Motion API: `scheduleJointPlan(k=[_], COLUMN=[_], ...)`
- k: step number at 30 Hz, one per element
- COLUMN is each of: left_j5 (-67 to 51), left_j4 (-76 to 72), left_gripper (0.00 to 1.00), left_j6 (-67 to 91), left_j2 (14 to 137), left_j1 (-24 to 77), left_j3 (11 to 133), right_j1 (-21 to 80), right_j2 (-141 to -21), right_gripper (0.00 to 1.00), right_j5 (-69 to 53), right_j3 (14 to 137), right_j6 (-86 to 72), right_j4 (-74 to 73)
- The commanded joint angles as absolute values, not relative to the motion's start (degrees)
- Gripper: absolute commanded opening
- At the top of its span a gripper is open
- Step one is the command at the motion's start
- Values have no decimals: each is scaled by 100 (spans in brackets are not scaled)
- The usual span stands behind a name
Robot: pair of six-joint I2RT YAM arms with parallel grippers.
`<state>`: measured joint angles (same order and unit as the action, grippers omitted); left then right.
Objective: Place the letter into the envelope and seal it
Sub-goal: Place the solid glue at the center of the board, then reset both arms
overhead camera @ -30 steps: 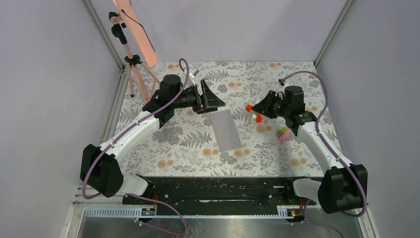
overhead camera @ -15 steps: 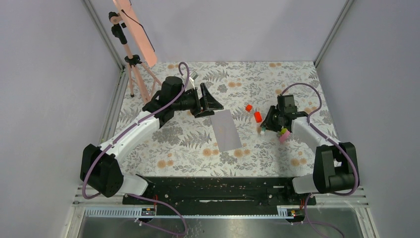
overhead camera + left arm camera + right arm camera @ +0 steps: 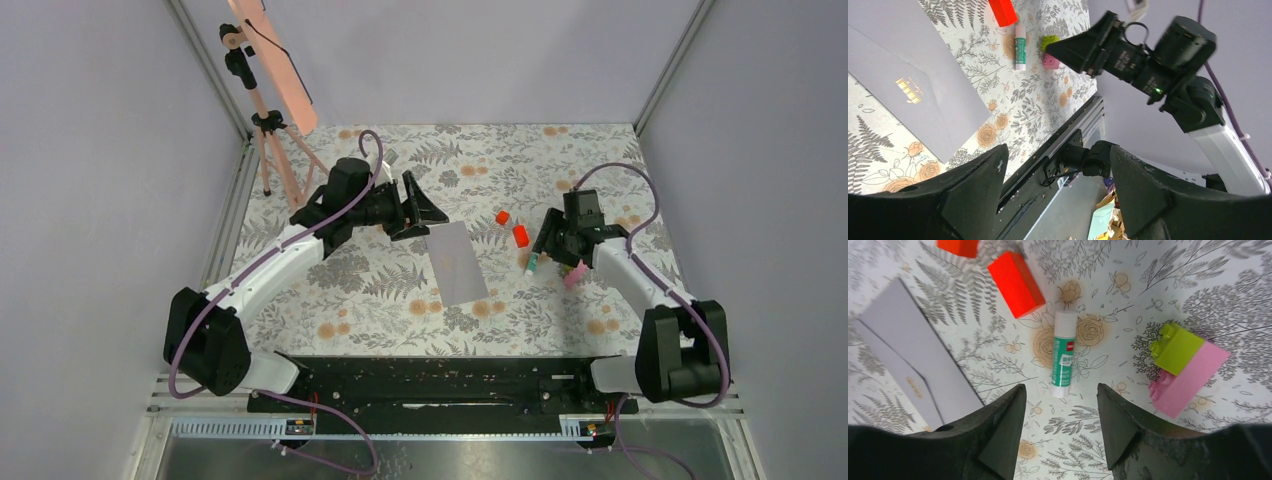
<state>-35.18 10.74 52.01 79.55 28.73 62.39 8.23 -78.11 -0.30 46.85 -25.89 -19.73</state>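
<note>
Grey walls enclose a fern-and-rose printed tablecloth (image 3: 380, 285). The left gripper (image 3: 428, 208) gapes, holding nothing. The flat, matte grey-lilac envelope (image 3: 457, 262) lies just beside its fingertips, flap seam up. Further right, the right gripper (image 3: 1060, 390), likewise spread and empty, hovers over a white-and-green glue stick (image 3: 1064, 354).

The right gripper (image 3: 1060, 390) holds its black fingers spread wide over the fern-printed tablecloth (image 3: 1128, 285). The near end of a white-and-green glue stick (image 3: 1064, 354) shows between the tips. Just beyond lies a red rectangular block (image 3: 1015, 284). A lime-green brick (image 3: 1176, 348) is joined to a pink plastic brick (image 3: 1188, 377) on the right. The flat grey-lilac paper envelope (image 3: 913, 350) lies to the left.
</note>
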Motion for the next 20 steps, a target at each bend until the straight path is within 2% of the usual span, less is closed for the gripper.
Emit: scheduleJointPlan(k=[1,13,20], left_j5=[-3199,-3035,-2987], left_j4=[915,1408,1634], left_gripper=[75,76,76], left_j6=[5072,4612,4474], left_j2=[7635,7370,7273], left_j1=[2760,2439,2199], left_j3=[6247,6509,6591], right_j1=[815,809,817], right_j2=[-7141,-6144,-6229], right_gripper=[62,65,63], right_j5=[394,1129,1605], right_j3=[5126,5829,5939], right_j6=[-2815,-3077,-2917], right_j4=[-2170,-2344,-2415])
